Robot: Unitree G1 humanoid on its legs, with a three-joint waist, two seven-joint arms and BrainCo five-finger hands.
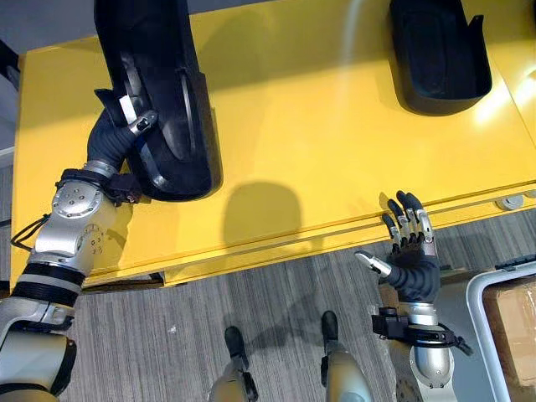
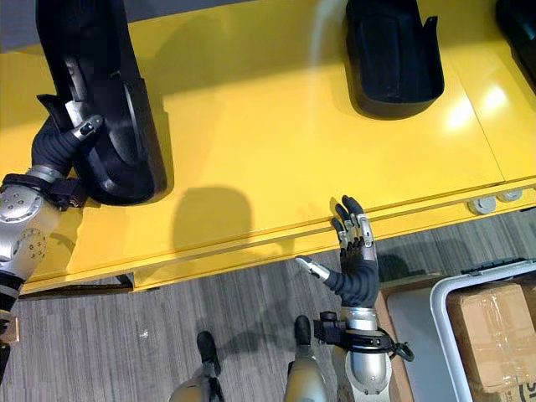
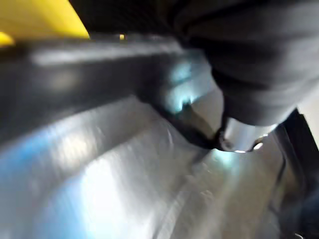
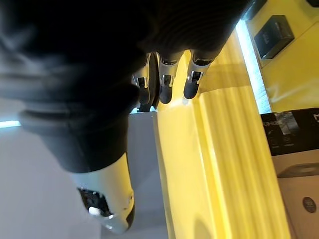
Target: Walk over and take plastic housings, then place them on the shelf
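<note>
- On yellow table point(image 1: 318, 142): my left hand point(image 1: 117, 134) is resting against black plastic housing point(image 1: 159, 50); grip I cannot tell.
- At front edge: my right hand point(image 1: 410, 247) is hovering, fingers straight.

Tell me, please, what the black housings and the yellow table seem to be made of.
The left housing and right housing: likely moulded plastic, black, semi-gloss, with highlights on curved walls. The table: probably painted metal or laminate, glossy, mirroring lights.
</note>
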